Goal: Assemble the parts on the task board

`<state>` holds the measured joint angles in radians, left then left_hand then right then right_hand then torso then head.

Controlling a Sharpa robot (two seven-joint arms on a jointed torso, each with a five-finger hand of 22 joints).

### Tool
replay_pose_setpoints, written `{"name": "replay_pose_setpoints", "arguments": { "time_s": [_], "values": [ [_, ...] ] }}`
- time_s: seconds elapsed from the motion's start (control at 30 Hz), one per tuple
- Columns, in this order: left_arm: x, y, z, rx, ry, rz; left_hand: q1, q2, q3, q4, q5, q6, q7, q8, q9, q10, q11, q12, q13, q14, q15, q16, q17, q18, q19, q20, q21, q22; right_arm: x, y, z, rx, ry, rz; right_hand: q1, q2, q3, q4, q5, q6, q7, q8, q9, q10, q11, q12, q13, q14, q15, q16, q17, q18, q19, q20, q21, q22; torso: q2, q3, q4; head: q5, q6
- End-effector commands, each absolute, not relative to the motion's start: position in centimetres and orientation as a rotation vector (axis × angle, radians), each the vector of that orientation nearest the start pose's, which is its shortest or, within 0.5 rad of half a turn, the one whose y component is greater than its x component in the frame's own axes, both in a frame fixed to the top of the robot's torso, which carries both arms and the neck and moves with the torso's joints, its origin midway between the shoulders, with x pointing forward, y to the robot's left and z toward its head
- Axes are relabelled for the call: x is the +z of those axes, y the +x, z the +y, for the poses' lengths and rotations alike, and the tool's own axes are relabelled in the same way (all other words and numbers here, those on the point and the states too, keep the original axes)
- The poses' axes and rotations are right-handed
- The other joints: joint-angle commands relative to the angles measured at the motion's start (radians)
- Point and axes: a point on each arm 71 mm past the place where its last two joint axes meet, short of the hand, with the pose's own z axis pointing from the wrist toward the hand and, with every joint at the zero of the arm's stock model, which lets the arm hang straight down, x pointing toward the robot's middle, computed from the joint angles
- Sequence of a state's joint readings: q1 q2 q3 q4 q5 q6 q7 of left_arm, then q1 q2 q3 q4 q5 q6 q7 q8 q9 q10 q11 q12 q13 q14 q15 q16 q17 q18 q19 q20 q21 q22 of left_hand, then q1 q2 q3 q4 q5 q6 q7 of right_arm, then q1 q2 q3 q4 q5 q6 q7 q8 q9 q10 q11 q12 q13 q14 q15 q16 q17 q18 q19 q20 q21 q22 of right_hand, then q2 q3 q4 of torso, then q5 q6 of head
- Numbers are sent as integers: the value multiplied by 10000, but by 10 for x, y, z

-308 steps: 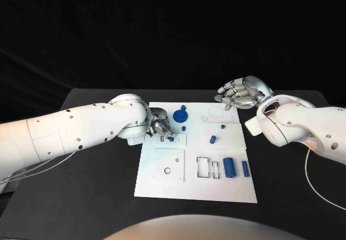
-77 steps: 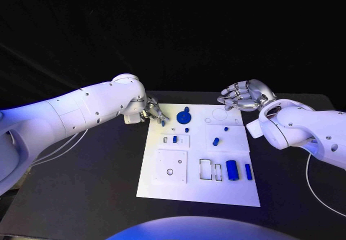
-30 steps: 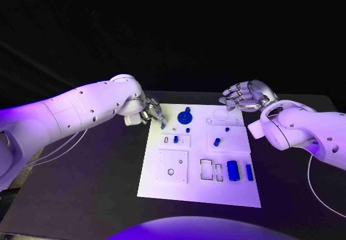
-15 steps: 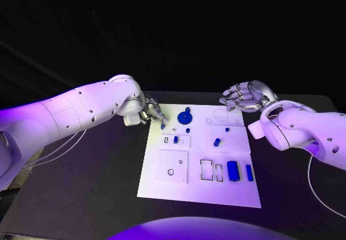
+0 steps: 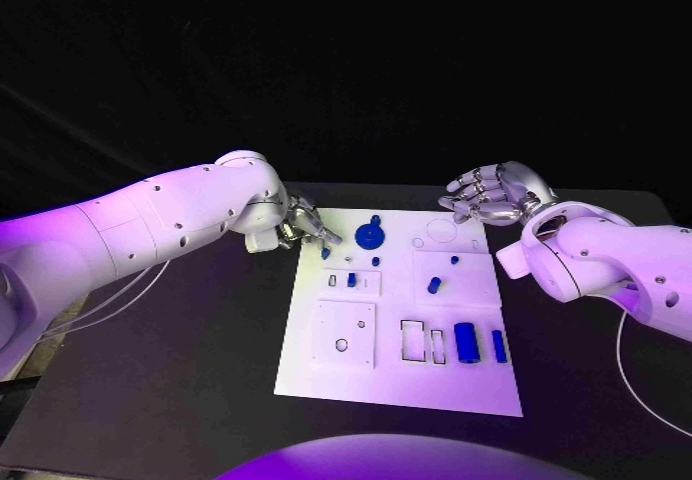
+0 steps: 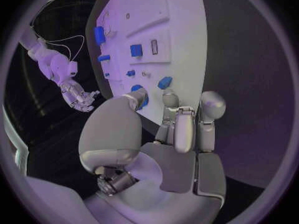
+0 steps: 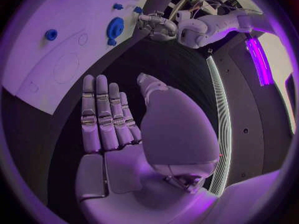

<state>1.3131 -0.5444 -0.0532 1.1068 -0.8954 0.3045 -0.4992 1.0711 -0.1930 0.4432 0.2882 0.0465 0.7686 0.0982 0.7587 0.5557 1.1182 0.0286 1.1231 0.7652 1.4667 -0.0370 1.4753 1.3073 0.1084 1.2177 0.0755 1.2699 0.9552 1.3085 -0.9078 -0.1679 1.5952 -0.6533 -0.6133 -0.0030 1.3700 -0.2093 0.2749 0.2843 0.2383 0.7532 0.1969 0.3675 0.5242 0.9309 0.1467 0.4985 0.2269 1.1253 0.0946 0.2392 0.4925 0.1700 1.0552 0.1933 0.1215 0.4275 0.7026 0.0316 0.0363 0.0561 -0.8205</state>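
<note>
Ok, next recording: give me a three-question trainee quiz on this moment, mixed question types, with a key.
1. True or false: the right hand holds a blue part.
2. Which hand is at the far left corner of the task board?
A) left hand
B) right hand
C) neither
3. Fill in: the large blue cylinder lies on the board's near ____ side, seen from the head view.

Key:
1. False: its fingers are spread and hold nothing.
2. A
3. right
</note>
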Motion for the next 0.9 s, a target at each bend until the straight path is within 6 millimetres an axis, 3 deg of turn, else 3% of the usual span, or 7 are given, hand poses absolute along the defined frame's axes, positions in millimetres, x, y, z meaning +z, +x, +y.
{"name": "replay_pose_setpoints", "arguments": {
  "time_s": [0.03, 0.3, 0.57, 0.9],
  "values": [
    [-199, 555, 178, -4590, -2238, 23804, -16, -104, -166, 21, 39, -9, 55, -53, -27, -71, 16, -62, -47, 179, 51, -43, 92, 168, -105, 4, -55, -29, -171, 481, -233, 9057, 6361, 15670, 47, 39, -34, 1, -5, -76, 231, 57, -20, -31, 50, -46, -29, -39, 11, -33, -15, 116, 15, 93, -41, -25, -4, 2, 3, -12, 4],
    [-198, 553, 179, -4414, -1500, 23767, -1, -142, -464, 9, 42, 16, 47, -28, -47, -118, 15, -73, -96, 146, 55, -65, 39, 180, -138, 13, -90, -77, -172, 481, -233, 9055, 6365, 15688, 47, 39, -34, 1, -5, -76, 231, 57, -20, -31, 50, -46, -29, -39, 11, -33, -15, 116, 15, 93, -41, -25, -1, 1, 7, -11, 6],
    [-200, 550, 174, -4119, -628, 24165, 701, 94, -693, -41, 55, 40, 45, 17, -106, -159, 11, -42, -122, 115, 57, -76, 3, 192, -190, 26, -136, -136, -173, 481, -233, 9055, 6371, 15723, 47, 39, -34, 1, -5, -76, 231, 57, -20, -31, 50, -46, -29, -39, 11, -33, -15, 116, 15, 93, -41, -25, 3, 2, 1, 7, 0],
    [-201, 549, 173, -3940, -377, 24448, 751, 143, -706, -28, 53, 65, 43, 27, -115, -139, 9, -22, -97, 120, 55, -69, 16, 182, -161, 28, -111, -87, -174, 481, -233, 9040, 6387, 15733, 28, 38, -44, 6, -5, -80, 232, 65, -26, -27, 52, -42, -60, -31, 13, -50, -25, 117, 22, 96, -51, -49, -3, 8, 2, 17, -9]
  ]
}}
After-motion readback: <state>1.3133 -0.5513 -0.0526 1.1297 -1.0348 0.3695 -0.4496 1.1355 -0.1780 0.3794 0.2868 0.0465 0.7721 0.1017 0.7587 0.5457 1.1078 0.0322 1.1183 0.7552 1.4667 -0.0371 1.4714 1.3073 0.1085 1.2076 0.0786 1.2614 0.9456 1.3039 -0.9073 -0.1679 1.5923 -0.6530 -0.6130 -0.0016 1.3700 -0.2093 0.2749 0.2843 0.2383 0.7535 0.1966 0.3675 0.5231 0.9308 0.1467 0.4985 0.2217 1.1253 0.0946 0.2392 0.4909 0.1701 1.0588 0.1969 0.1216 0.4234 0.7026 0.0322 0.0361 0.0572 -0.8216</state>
